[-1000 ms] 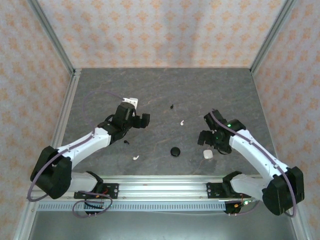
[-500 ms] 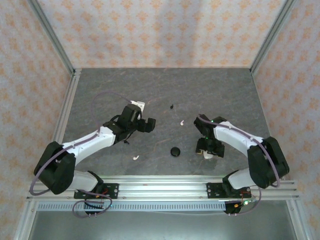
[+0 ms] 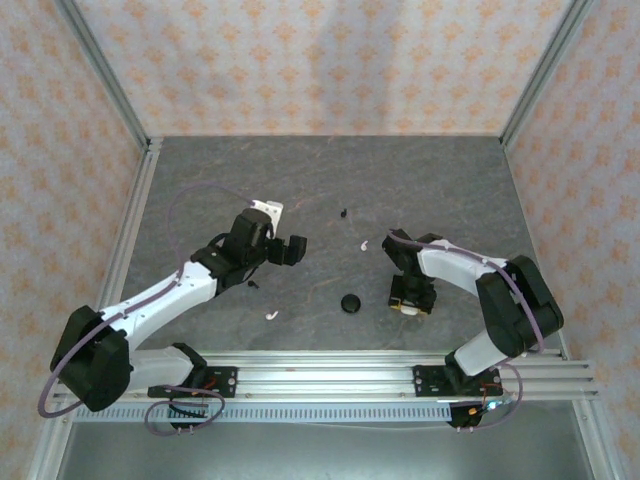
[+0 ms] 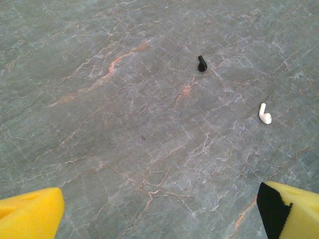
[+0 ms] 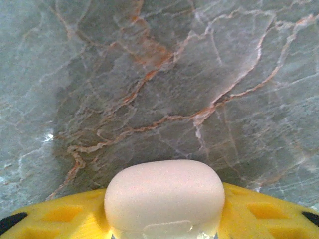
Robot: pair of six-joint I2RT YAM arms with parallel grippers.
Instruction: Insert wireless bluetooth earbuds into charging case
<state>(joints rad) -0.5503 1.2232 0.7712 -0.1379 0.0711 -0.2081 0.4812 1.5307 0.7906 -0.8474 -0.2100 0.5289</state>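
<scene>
Straddling the white case [image 5: 164, 196], right gripper [image 3: 411, 303] has an unclear grip; left gripper [image 4: 159, 214] hangs wide open.

No writing, label, brand, number or sign can be read, neither on the white charging case [image 5: 164, 194] nor on the table [image 3: 320, 180].

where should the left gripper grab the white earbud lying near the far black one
Come straight down on the white earbud: it lies flat on the table, so no side offers a way under it. Close the open left gripper across the rounded head, one finger on each side of the stem's line. The thin curved stem would probably slip.
</scene>
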